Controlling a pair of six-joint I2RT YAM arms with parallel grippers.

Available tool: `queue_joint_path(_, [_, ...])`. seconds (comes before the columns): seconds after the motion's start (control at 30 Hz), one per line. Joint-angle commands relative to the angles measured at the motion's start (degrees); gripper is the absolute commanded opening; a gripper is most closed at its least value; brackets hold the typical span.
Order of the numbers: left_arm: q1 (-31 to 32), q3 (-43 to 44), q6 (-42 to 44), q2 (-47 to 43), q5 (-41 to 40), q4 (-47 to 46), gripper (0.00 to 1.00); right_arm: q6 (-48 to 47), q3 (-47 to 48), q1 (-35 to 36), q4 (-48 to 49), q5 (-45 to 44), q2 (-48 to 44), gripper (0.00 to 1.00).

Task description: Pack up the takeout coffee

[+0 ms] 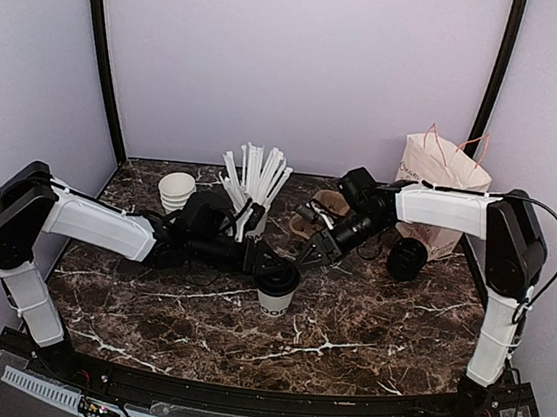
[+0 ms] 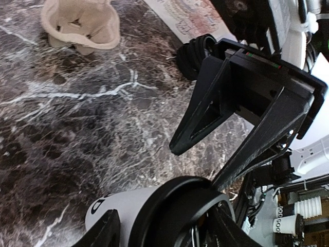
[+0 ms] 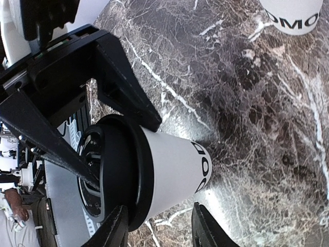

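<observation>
A dark marble table [image 1: 147,304] was shown, with a white paper bag [image 1: 443,177] at its far right. The left gripper [image 1: 274,268] and right gripper [image 1: 306,252] were gathered over the takeout coffee [image 1: 276,294], set upright near the middle. Its black lid [image 3: 110,170] was straddled by the left jaws; whether it was pinched could not be told. The right jaws were spread, one tip at the rim. Grasping was judged in hand; a firm hold, then a lift right to the bag, was called for. A stack of black lids [image 1: 409,259] was seen on that path, and a cup of straws [image 1: 251,180] and stacked cups [image 1: 176,192] at the far left.
</observation>
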State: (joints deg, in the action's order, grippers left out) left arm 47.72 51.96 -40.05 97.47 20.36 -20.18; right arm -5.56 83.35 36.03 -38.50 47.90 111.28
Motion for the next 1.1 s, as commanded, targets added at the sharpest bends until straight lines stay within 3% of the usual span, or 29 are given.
queue_joint_path(0.0, [-0.44,0.89,2.61,3.58,8.13,-4.77,0.57,0.39,-3.07,0.08,1.23,0.49,-2.53,0.43])
queue_joint_path(0.4, [-0.44,1.61,2.81,8.08,12.57,-6.84,0.52,4.22,-5.66,-0.79,3.35,-0.73,-1.93,0.41])
queue_joint_path(0.77, [-0.76,-1.47,-0.91,10.38,5.77,0.2,0.46,7.74,-8.14,0.17,2.04,-15.49,6.61,0.29])
queue_joint_path(1.07, [-0.7,-7.64,-2.15,10.24,5.69,-1.74,0.45,6.54,-9.14,2.69,2.07,-17.58,6.94,0.26])
